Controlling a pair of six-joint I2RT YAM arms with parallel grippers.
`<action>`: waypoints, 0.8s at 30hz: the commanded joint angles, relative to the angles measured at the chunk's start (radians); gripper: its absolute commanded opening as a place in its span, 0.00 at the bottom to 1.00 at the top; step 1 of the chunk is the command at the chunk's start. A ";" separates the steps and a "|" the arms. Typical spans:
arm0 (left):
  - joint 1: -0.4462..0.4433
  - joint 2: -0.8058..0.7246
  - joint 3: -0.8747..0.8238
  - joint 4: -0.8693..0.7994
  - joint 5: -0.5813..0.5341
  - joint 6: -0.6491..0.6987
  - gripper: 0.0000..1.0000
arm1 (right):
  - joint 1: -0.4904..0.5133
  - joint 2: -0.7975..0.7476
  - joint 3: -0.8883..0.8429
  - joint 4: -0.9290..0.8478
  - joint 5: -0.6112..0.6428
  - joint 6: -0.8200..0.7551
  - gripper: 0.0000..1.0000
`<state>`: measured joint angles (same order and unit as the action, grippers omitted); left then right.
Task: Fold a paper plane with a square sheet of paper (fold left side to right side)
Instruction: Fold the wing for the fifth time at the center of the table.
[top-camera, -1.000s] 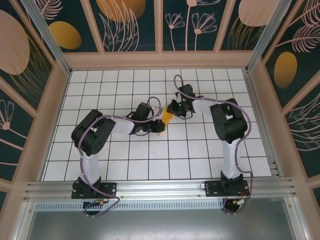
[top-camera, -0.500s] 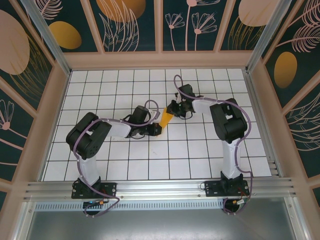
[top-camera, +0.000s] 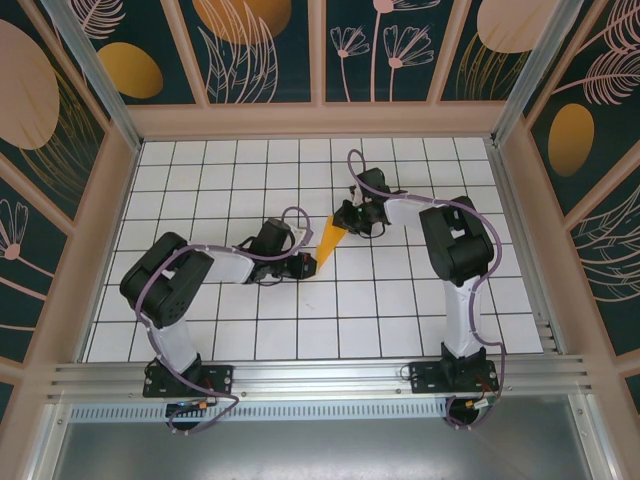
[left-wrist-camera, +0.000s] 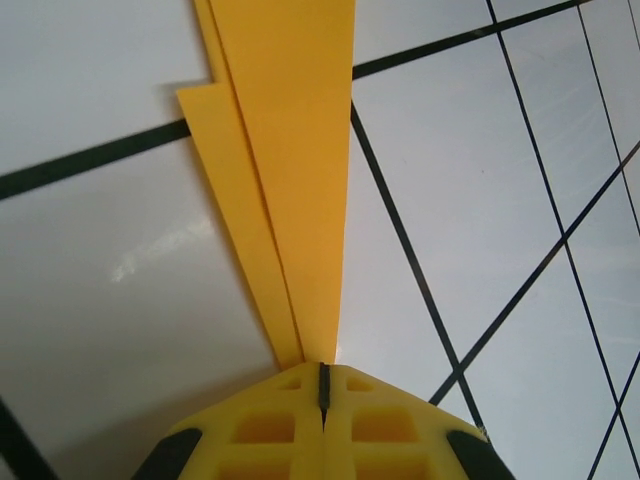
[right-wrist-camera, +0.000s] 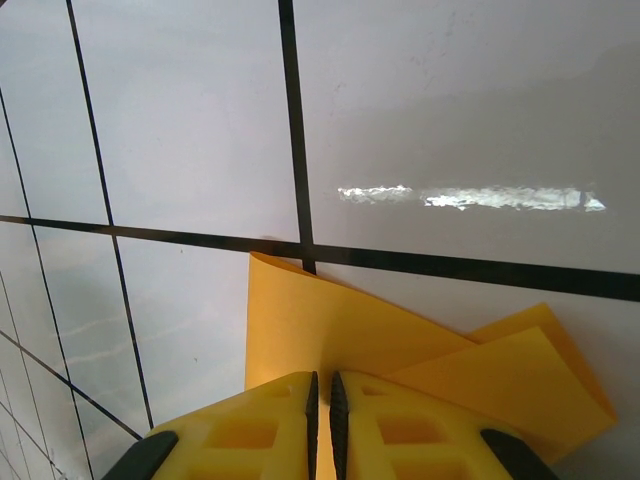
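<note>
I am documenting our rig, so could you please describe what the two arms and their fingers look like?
Both the left arm and the right arm have white tubular links between bulky black joint housings, with a lilac cable looping alongside. The left fingers and right fingers are bright yellow moulded plastic with rectangular recesses and black corner pieces.

Robotics lab test booth, seen from above. A white table (top-camera: 400, 300) ruled in a black grid sits mid-frame. A left arm (top-camera: 170, 290) and a right arm (top-camera: 455, 250) are bolted to an aluminium rail (top-camera: 320, 375) along the bottom edge. Dark teal wall panels (top-camera: 270, 50) painted with leaves and orange ovals (top-camera: 130, 70) enclose the top and both sides.
</note>
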<state>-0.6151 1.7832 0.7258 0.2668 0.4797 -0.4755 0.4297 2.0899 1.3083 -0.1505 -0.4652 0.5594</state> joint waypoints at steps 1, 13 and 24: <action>-0.005 -0.017 -0.061 -0.256 -0.011 -0.018 0.02 | -0.022 0.055 0.009 -0.021 0.094 -0.015 0.17; 0.025 -0.182 0.095 -0.272 0.053 -0.042 0.02 | -0.020 0.045 0.005 -0.018 0.091 -0.015 0.18; 0.004 0.076 0.241 -0.221 0.088 -0.017 0.02 | -0.017 0.045 0.003 -0.023 0.091 -0.020 0.18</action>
<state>-0.6079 1.8233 0.9474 0.0425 0.5529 -0.5049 0.4297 2.0911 1.3117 -0.1471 -0.4610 0.5564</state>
